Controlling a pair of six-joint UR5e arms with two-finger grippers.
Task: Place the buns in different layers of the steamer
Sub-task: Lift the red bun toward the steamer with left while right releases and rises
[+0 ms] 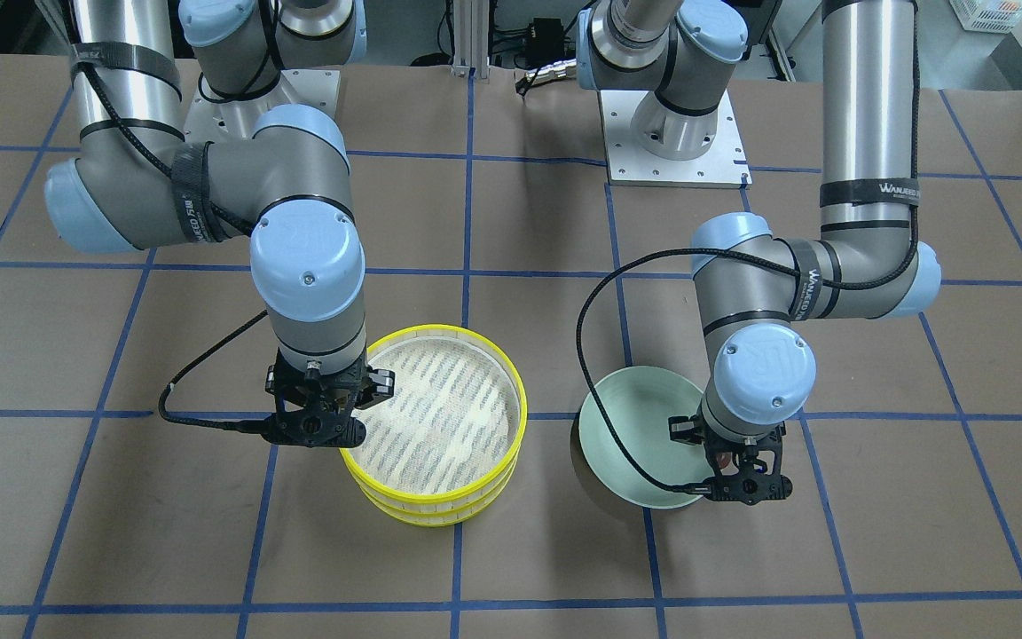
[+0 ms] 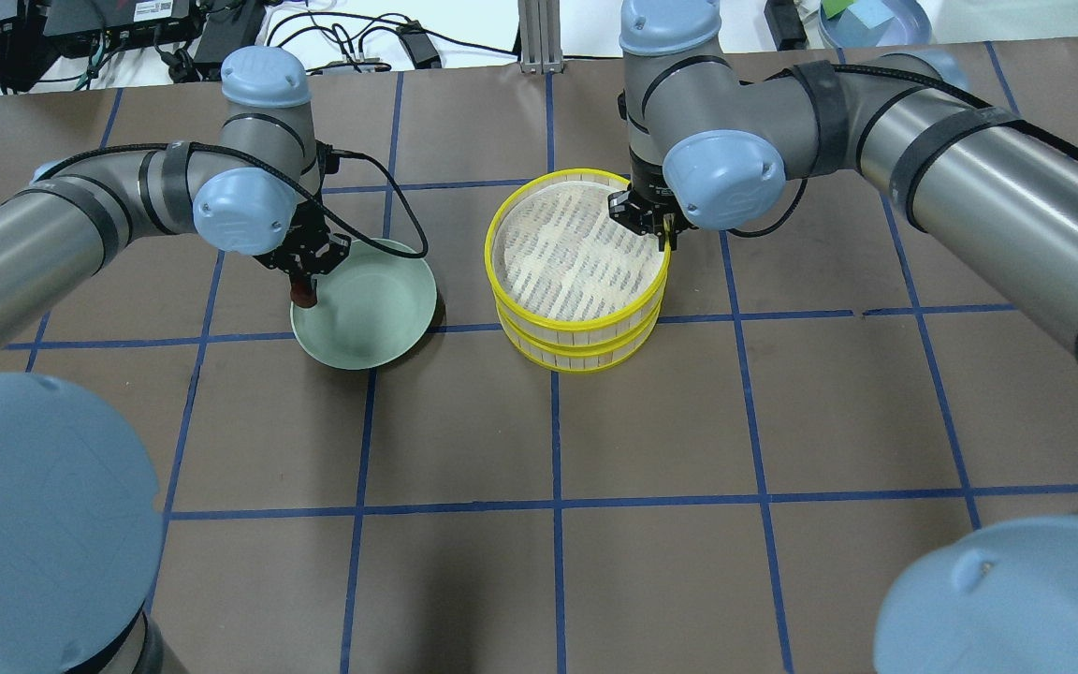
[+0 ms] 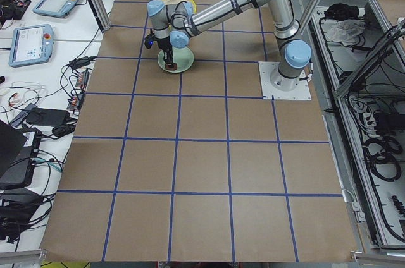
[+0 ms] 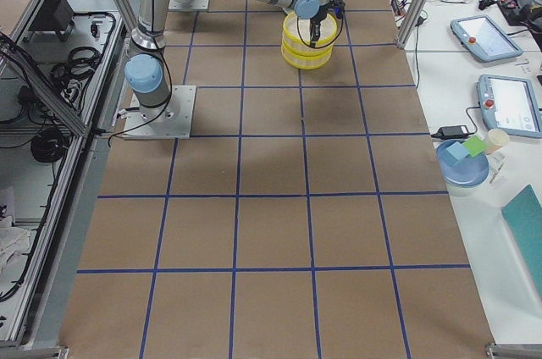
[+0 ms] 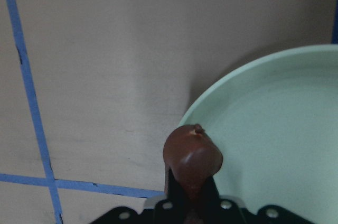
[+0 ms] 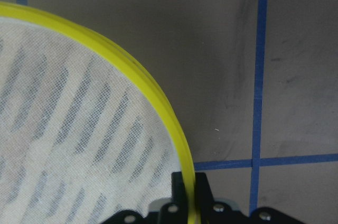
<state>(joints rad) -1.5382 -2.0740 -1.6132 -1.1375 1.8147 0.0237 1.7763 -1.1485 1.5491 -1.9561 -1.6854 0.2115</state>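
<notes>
Front view: left gripper (image 1: 728,468) is clamped on the brown bun (image 1: 720,461), held at the rim of the plate (image 1: 626,417), on the side away from the steamer (image 1: 434,513). Right gripper (image 1: 338,437) is closed on the steamer's top yellow rim, on the side far from the plate.

Overhead: steamer (image 2: 576,351) is stacked just beside the plate (image 2: 371,309).

Left wrist: bun (image 5: 191,155) is pinched between the jaws, over the plate's edge.

Right wrist: only the thin rim (image 6: 158,102) is gripped, jaws nearly together.

Brown table (image 2: 651,421) carries the steamer (image 2: 577,339) and green plate (image 2: 378,320).
</notes>
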